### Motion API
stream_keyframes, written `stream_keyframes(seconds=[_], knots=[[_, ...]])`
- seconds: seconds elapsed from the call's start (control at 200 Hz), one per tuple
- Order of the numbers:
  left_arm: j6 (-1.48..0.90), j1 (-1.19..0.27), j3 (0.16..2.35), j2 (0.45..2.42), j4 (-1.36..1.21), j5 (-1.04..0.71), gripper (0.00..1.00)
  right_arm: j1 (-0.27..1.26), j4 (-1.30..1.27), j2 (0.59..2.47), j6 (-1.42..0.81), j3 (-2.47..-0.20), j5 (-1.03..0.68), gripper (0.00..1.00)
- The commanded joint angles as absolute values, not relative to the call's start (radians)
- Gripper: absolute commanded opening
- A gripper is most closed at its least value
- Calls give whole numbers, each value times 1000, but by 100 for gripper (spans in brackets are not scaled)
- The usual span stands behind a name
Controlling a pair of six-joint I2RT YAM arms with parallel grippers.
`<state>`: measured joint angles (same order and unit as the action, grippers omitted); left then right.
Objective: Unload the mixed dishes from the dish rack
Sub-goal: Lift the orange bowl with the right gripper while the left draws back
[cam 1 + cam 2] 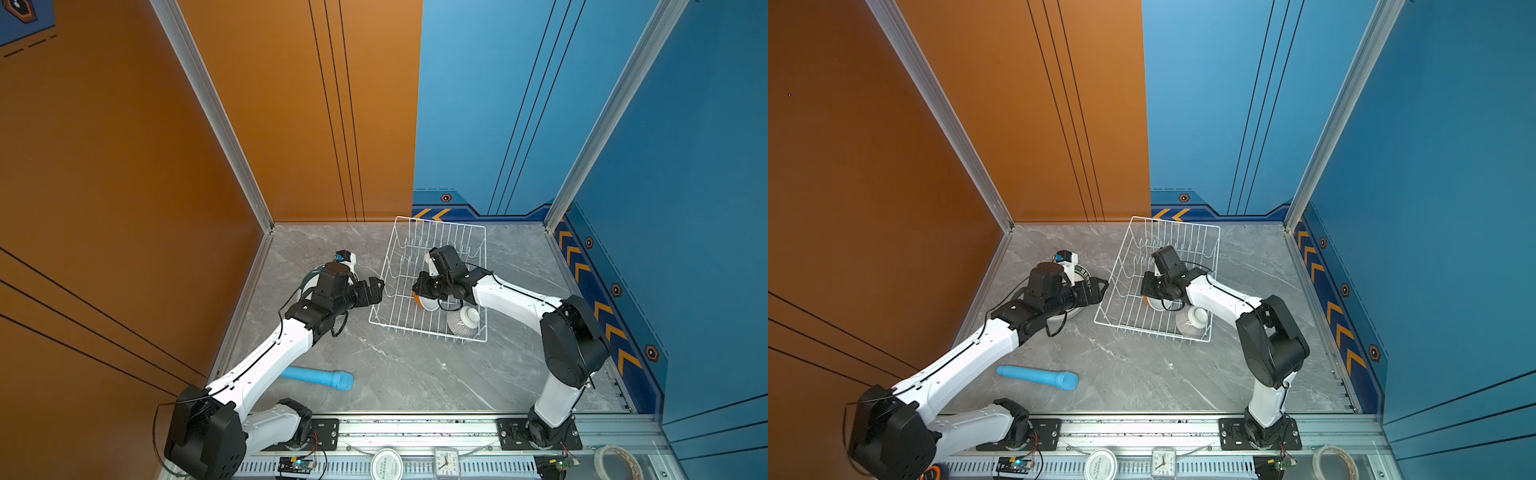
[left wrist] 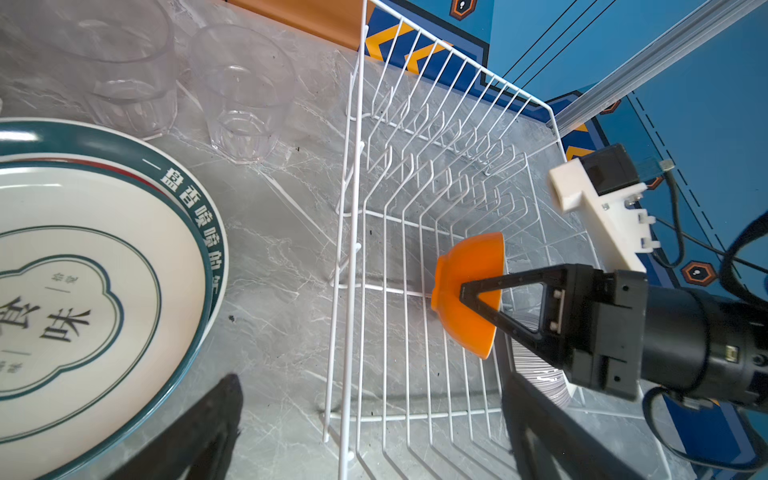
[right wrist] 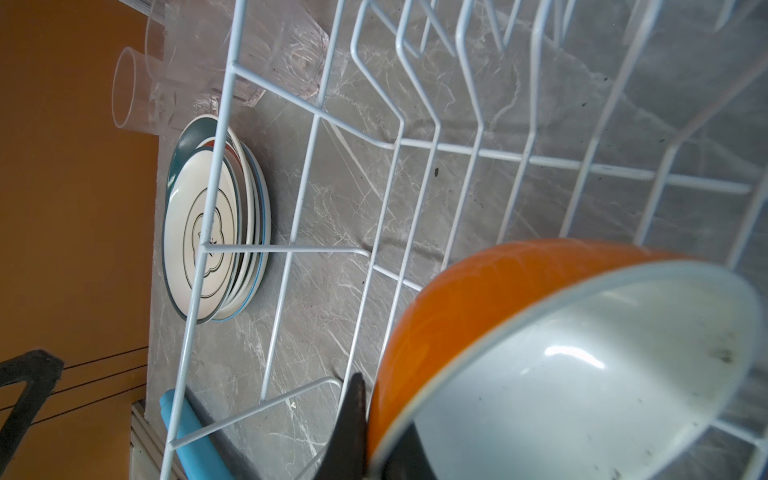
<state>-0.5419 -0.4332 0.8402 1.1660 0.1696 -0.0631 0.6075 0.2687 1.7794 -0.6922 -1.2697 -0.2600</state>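
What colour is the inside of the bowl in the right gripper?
White inside, glossy orange outside. The bowl shows best in the right wrist view.

Bright, even light with soft shadows; the near orange bowl point(image 3: 561, 357) is blurred.

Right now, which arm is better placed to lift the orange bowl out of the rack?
Right: the right gripper is shut on the orange bowl inside the dish rack; the left gripper hangs open outside it, by the plates.
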Motion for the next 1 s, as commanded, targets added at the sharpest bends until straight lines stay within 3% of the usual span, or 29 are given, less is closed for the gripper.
stream_keyframes(seconds=[0.0,0.315,0.44,0.996], knots=[[-530,-430,855,1108,228,35,98,651,384,1726,-584,-1373,-197,0],[-594,-402,767,889,260,315,98,784,500,1747,-472,-1587,-121,0],[-604,-396,745,835,262,339,98,842,572,1800,-382,-1712,-65,0],[-615,-382,695,704,272,369,98,967,671,2099,-203,-2056,-179,0]])
